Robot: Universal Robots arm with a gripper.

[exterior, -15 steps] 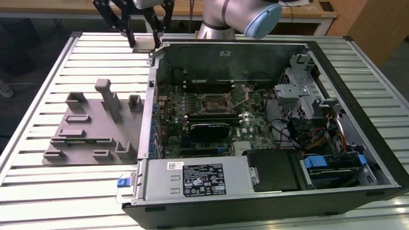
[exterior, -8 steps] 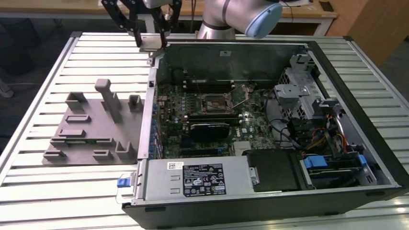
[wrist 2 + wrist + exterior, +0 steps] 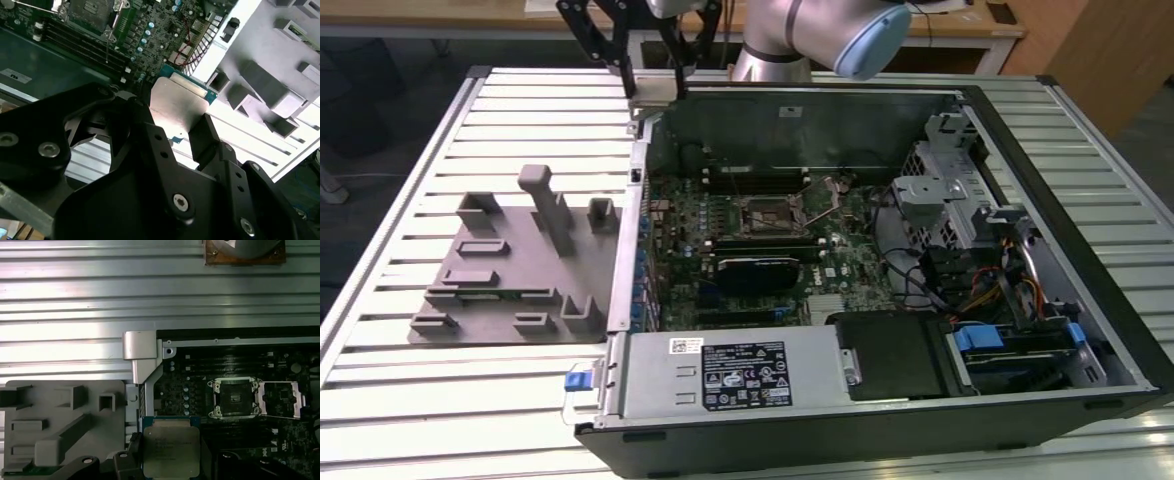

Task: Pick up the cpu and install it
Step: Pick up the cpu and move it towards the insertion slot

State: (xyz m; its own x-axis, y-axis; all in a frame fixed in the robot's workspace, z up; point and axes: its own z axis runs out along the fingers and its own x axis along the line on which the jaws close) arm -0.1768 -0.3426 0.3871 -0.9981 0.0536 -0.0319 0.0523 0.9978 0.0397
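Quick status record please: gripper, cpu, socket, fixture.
gripper: shut on the cpu
cpu: held in the air, metal top up, near the side wall of the case
socket: open, no chip in it
fixture: grey, on the table, outside the case on the exterior view's left

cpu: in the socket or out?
Out: the cpu is gripped between the fingers, and the socket is empty.

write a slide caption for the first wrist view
The gripper holds the cpu at the computer case wall, grey fixture on one side, open motherboard socket on the other.
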